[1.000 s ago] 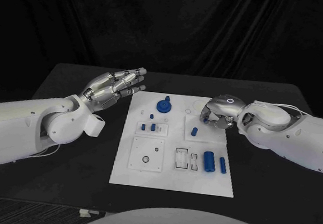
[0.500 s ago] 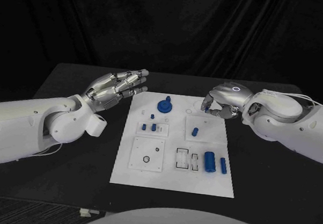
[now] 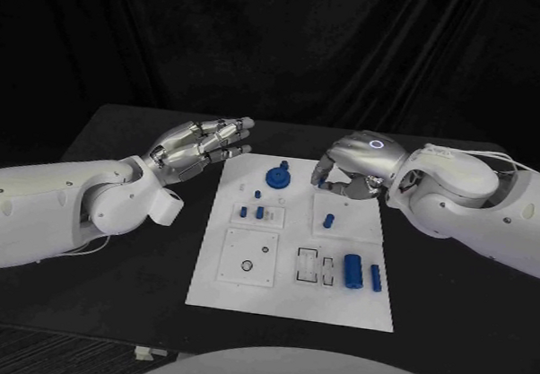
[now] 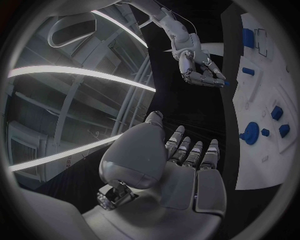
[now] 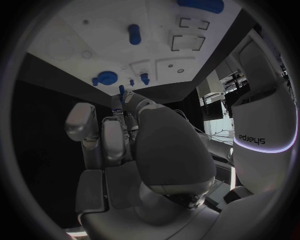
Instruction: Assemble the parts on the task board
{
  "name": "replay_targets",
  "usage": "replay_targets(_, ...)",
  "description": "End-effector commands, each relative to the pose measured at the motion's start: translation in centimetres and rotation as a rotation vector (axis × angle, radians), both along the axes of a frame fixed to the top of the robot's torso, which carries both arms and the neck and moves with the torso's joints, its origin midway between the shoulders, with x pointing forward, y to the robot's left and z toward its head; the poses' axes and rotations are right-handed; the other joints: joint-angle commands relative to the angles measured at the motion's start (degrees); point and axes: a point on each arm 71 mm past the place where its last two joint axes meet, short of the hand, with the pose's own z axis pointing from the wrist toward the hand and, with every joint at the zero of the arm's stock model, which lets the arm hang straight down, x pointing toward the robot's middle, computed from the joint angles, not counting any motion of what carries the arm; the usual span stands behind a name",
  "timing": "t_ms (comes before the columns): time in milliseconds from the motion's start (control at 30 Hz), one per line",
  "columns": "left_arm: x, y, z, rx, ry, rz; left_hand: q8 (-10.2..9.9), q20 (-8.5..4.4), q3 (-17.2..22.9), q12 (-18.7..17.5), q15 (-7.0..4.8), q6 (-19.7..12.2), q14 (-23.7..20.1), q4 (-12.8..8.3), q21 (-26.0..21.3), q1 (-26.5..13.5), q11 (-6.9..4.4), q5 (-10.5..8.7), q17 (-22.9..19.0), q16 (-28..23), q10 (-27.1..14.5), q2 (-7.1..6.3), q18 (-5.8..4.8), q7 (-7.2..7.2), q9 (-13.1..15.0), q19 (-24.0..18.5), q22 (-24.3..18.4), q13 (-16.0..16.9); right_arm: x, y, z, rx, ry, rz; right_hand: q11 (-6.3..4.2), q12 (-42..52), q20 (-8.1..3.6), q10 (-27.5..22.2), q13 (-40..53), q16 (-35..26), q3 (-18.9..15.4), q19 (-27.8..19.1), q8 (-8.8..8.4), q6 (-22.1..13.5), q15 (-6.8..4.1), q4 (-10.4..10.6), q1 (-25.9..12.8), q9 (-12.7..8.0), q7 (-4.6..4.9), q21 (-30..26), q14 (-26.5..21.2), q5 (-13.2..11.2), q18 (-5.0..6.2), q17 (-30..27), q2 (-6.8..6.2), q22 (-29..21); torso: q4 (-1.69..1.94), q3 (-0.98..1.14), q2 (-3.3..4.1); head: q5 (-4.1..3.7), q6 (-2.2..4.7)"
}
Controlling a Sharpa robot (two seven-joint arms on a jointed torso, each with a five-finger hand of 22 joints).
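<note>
Parts in blue sit scattered over the white task board, which lies in the middle of the black table. A blue gear-like knob stands near the board's far edge, three small pegs sit in a square plate just nearer, and a thick blue cylinder lies beside a slimmer blue pin toward the right edge. The right hand hovers over the far right part of the board, fingers curled, pinching a small blue peg at its fingertips. The left hand hangs beside the board's far left corner, fingers straight and apart, holding nothing.
</note>
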Motion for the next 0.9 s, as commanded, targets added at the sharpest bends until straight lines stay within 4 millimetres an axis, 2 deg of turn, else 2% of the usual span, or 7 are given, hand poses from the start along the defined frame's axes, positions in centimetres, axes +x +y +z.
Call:
replay_targets(33, -0.1, -0.1, 0.1, -0.033, -0.016, -0.014, 0.5, -0.03, 0.5, 0.7, 0.04, 0.9, 0.6, 0.1, 0.3, 0.7, 0.05, 0.37, 0.1, 0.5, 0.3, 0.12, -0.55, 0.04, 0.1, 0.7, 0.6, 0.1, -0.7, 1.8, -0.7, -0.011, 0.031, 0.021, -0.98, 0.1, -0.07, 1.2, 0.1, -0.3, 0.3, -0.5, -0.38, -0.4, -0.16, 0.0, 0.0, 0.0, 0.10, -0.3, 0.0, 0.2, 0.80, 0.0, 0.07, 7.5, 0.01, 0.02, 0.01, 1.16, -0.01)
replay_targets(100, -0.1, 0.0, 0.2, -0.041, -0.025, -0.008, 0.6, -0.05, 0.5, 0.6, -0.24, 0.9, 0.4, 0.1, 0.3, 0.8, 0.01, 0.38, 0.0, 0.2, 0.3, 0.10, -0.56, -0.01, 0.1, 0.7, 0.4, 0.1, -1.1, 3.1, -1.2, -0.002, 0.040, 0.051, -0.98, 0.1, -0.07, 1.2, 0.1, -0.2, 0.4, -0.5, -0.39, -0.4, -0.15, -0.1, 0.0, 0.0, 0.09, -0.3, 0.0, 0.2, 0.80, 0.1, 0.04, 7.6, 0.02, 0.02, 0.02, 1.99, -0.01)
replay_targets(167, -0.2, 0.2, 0.3, -0.047, -0.036, 0.002, 0.9, -0.22, 0.5, -0.2, -2.82, 0.6, -1.1, 0.1, -0.2, 1.2, -0.01, 0.51, -0.6, -1.8, -0.2, 0.02, -0.70, -0.12, 0.0, 0.0, -1.4, -0.1, -1.3, 4.2, -1.6, 0.011, 0.043, 0.077, -0.99, 0.2, -0.07, 1.3, 0.1, -0.1, 0.5, -0.4, -0.39, -0.3, -0.16, -0.2, 0.1, 0.0, 0.09, -0.3, 0.1, 0.3, 0.80, 0.3, 0.04, 7.6, 0.02, 0.00, 0.02, 2.63, -0.01)
replay_targets(267, -0.2, 0.6, 0.5, -0.052, -0.050, 0.018, 1.0, -0.29, 0.5, -0.2, -3.26, 0.7, -1.2, 0.2, -0.2, 1.2, -0.13, 0.59, -0.6, -1.9, -0.3, 0.04, -0.62, -0.21, 0.0, 0.0, -1.3, -0.1, -1.6, 5.8, -2.4, 0.013, 0.059, 0.108, -1.00, 0.2, -0.07, 1.4, 0.1, 0.0, 0.5, -0.4, -0.38, -0.3, -0.17, -0.3, 0.1, 0.1, 0.10, -0.3, 0.1, 0.3, 0.80, 0.4, 0.03, 7.6, 0.06, -0.02, 0.02, 3.86, -0.01)
replay_targets(467, -0.3, 1.0, 0.6, -0.053, -0.058, 0.032, 1.1, -0.32, 0.5, -0.3, -3.41, 0.8, -1.3, 0.2, -0.2, 1.2, -0.16, 0.70, -0.6, -2.0, -0.3, 0.05, -0.59, -0.23, 0.0, -0.1, -1.5, -0.1, -2.0, 8.1, -3.6, -0.012, 0.099, 0.148, -0.98, 0.2, -0.07, 1.4, 0.2, -0.1, 0.5, -0.5, -0.38, -0.2, -0.15, -0.3, -0.1, 0.1, 0.13, -0.5, 0.1, 0.2, 0.83, 0.3, 0.00, 7.5, 0.02, 0.00, 0.02, 4.19, -0.01)
replay_targets(667, -0.4, 1.2, 0.7, -0.056, -0.075, 0.053, 1.5, -1.53, 0.2, -0.7, -5.86, 0.5, -1.6, 0.3, -0.4, 1.1, -0.75, 0.74, -0.9, -2.8, -0.9, 0.08, 0.11, -0.58, 0.0, -0.5, -2.5, -0.2, -2.7, 9.6, -4.8, -0.016, 0.134, 0.183, -0.97, 0.2, -0.05, 1.4, 0.2, -0.4, 0.5, -0.7, -0.44, -0.3, -0.14, -0.3, -0.2, 0.1, 0.15, -0.9, 0.0, 0.2, 0.91, -0.1, -0.07, 7.4, 0.02, 0.00, 0.00, 4.24, -0.01)
replay_targets(900, -0.4, 1.4, 0.7, -0.056, -0.078, 0.059, 1.5, -1.72, 0.2, -0.8, -5.83, 0.5, -1.6, 0.2, -0.4, 1.1, -0.81, 0.84, -0.9, -2.8, -1.0, 0.10, 0.18, -0.64, 0.0, -0.5, -2.6, -0.2, -2.9, 9.8, -6.0, -0.027, 0.161, 0.182, -0.99, 0.3, -0.04, 1.5, 0.2, -0.5, 0.5, -0.8, -0.53, -0.4, -0.12, -0.3, -0.4, 0.1, 0.16, -1.1, -0.1, 0.2, 0.94, -0.2, -0.12, 7.3, 0.00, -0.01, -0.01, 4.39, -0.01)
